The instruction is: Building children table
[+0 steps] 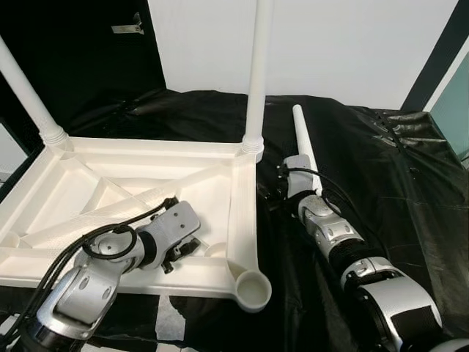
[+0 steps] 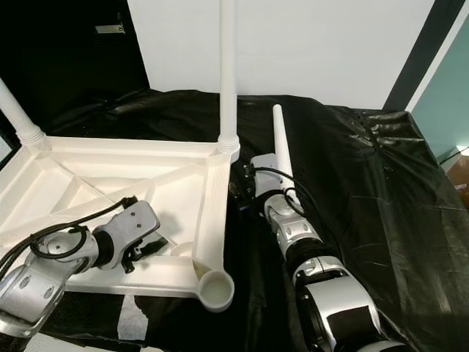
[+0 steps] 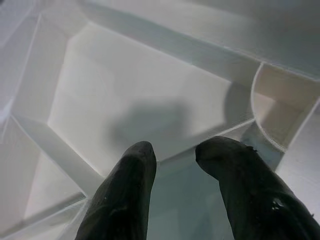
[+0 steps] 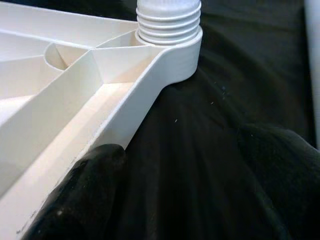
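A white plastic tabletop point(image 1: 132, 183) lies upside down on crinkled black sheeting point(image 1: 381, 169), its ribbed underside up. Two smooth round legs point(image 1: 258, 73) stand screwed into the far corner sockets; the near socket point(image 1: 253, 287) is an empty cup. The left pincer point(image 3: 172, 160) moves over the tray, fingers slightly parted, holding nothing. The right pincer point(image 4: 170, 165), spread open, sits beside the tabletop's edge, near a loose tapered leg point(image 1: 303, 147).
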Available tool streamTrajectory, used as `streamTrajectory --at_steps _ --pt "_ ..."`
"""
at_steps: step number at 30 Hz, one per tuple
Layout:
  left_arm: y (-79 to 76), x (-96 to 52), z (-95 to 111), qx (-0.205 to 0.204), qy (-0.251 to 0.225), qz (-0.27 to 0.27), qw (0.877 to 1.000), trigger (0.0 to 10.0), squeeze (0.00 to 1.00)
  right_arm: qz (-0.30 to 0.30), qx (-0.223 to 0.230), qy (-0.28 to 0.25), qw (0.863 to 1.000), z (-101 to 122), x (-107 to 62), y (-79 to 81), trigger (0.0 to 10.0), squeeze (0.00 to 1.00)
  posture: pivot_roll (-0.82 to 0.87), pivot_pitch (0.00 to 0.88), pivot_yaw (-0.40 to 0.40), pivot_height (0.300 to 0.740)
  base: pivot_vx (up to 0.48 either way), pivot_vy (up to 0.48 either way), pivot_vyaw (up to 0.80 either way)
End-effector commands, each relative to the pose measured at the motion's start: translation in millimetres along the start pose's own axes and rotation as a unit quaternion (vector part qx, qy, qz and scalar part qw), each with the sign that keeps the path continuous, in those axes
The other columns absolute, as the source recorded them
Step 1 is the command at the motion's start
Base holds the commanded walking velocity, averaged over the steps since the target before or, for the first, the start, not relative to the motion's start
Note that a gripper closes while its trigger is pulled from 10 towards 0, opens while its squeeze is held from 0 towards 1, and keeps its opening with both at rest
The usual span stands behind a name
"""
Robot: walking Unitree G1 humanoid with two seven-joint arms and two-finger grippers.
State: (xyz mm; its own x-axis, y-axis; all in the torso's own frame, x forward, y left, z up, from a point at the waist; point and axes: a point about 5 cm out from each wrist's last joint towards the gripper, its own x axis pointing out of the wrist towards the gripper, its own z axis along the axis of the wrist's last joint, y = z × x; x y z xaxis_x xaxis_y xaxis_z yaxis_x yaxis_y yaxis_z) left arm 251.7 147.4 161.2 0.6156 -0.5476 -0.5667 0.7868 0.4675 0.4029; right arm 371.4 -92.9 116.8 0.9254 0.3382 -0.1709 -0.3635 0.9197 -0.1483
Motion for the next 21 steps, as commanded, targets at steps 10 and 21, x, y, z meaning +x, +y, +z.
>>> streamTrajectory --at_steps 10,21 --pt "3.1 -16.7 47.6 0.028 -0.149 0.017 0.988 10.0 0.0 -0.048 -0.048 -0.036 0.997 9.9 -3.7 -5.7 10.0 0.0 0.08 0.0 -0.036 0.74 0.0 0.0 0.0" --pt "-7.1 -22.8 63.1 -0.028 -0.242 -0.015 0.97 10.0 0.0 -0.153 -0.027 -0.089 0.984 21.2 -20.1 -31.0 10.0 0.0 0.07 0.0 -0.045 0.74 0.0 0.0 0.0"
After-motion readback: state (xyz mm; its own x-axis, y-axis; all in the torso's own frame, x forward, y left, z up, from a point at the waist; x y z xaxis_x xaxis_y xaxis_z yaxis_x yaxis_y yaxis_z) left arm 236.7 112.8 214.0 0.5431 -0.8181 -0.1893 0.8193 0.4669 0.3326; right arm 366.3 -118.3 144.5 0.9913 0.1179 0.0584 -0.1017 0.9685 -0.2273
